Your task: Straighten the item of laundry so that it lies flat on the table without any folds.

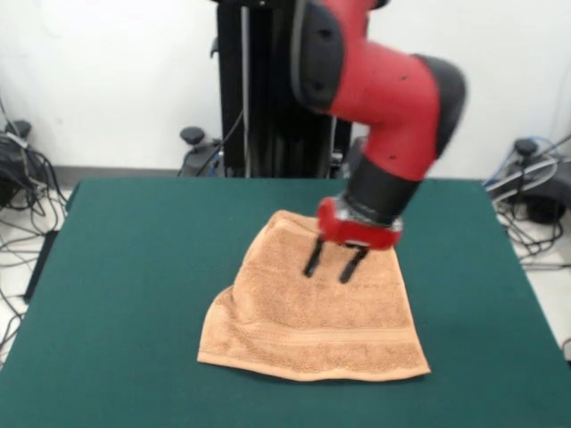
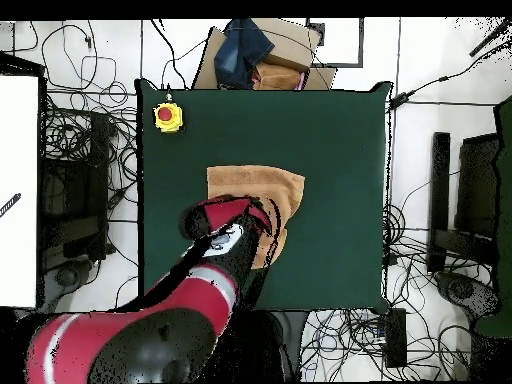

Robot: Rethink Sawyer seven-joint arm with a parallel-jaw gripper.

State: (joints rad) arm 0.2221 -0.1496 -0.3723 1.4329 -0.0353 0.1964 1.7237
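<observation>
The item of laundry is a peach-orange terry towel lying near the middle of the green table. Its near hem with a woven band is spread wide, while its left side curls up in a fold and the cloth narrows toward the far end. The gripper hangs open just above the towel's far half, with its two black fingers apart and nothing between them. In the overhead view the towel shows beyond the arm, whose red wrist covers part of it, and the table surrounds both.
A yellow box with a red button sits at one table corner in the overhead view. Cardboard and dark cloth lie just off the table's far edge there. Cables and equipment crowd the floor on both sides.
</observation>
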